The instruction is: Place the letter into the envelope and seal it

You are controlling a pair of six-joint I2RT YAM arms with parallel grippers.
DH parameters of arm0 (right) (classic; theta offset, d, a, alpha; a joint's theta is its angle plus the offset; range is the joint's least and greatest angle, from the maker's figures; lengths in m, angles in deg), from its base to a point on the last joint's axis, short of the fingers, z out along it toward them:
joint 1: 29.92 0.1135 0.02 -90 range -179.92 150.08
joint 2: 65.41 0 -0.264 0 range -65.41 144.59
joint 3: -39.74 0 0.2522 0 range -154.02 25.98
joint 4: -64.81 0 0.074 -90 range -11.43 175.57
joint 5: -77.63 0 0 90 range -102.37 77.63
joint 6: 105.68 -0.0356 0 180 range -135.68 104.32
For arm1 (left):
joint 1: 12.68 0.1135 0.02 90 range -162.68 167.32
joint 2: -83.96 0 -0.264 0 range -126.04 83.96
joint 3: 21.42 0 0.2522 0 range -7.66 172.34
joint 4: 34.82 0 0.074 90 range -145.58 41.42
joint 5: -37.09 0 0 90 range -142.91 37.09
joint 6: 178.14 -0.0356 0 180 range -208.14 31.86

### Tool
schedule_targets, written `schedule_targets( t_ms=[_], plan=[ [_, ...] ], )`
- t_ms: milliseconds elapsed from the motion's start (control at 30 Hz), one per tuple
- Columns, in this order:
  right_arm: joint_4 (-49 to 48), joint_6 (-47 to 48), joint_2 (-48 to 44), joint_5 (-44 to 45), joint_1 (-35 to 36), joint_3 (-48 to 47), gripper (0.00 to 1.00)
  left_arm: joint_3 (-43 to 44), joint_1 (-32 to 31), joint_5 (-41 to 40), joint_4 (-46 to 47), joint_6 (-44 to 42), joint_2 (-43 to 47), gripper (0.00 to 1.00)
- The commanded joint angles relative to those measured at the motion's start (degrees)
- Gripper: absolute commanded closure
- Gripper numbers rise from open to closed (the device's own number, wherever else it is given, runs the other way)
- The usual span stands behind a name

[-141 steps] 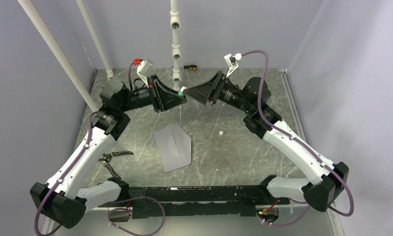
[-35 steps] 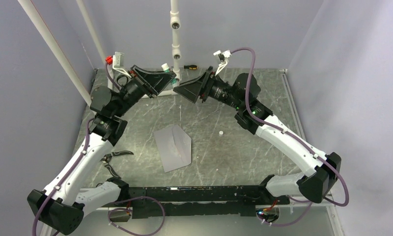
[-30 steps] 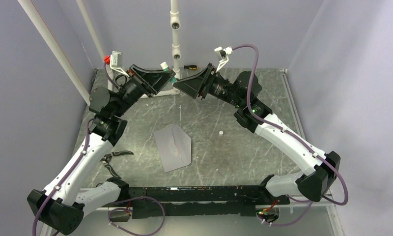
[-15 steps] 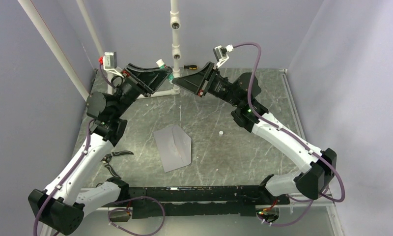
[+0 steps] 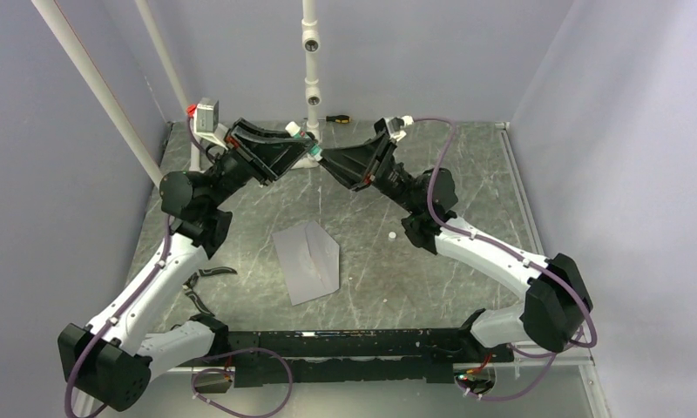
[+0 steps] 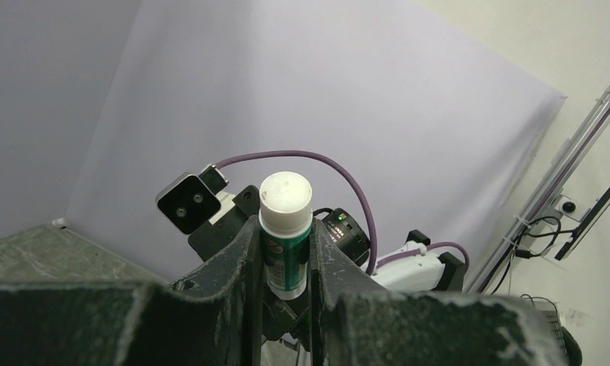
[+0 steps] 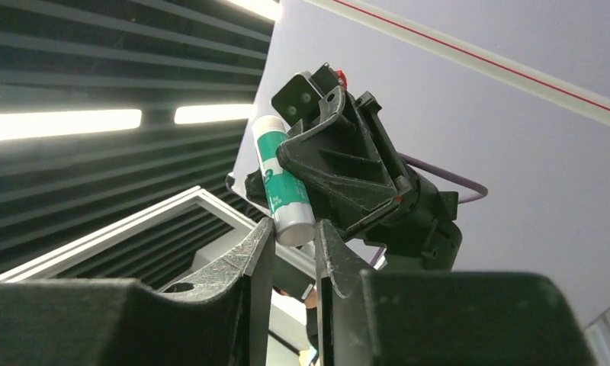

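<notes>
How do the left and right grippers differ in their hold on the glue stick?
The left gripper clamps the glue stick at its green middle; the right gripper only straddles its far end. The left is plainly shut on it; whether the right touches is unclear. Both are raised, away from the envelope.

Both arms reach toward the back of the table (image 5: 493,161). The left gripper (image 5: 305,144) and right gripper (image 5: 326,158) meet tip to tip beside a white pipe (image 5: 310,52), and a green-and-white tube (image 5: 293,129) is at the left one. A grey envelope (image 5: 308,261) lies flat mid-table.
</notes>
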Motion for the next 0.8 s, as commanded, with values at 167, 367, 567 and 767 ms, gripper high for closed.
schedule_targets(
  t_ms=[167, 367, 567, 767],
  plan=[
    [23.2, 41.3, -5.8, -11.2, -0.3, -10.6, 0.31, 2.3, -0.3, -1.7, -12.0, -1.4, 5.0, 0.98],
    [40.4, 68.0, -10.8, -4.2, 2.0, -10.2, 0.3, 6.4, -0.3, -7.5, -22.9, -1.0, 6.3, 0.98],
    [52.5, 82.2, -10.6, 3.7, 4.7, -18.9, 0.31, 6.5, -0.3, -7.7, -22.1, 2.0, 5.2, 0.98],
    [59.4, 85.2, -6.6, 4.2, 5.5, -26.6, 0.31, 6.4, -0.3, -7.6, -21.6, 2.5, 4.8, 0.98]
  ],
)
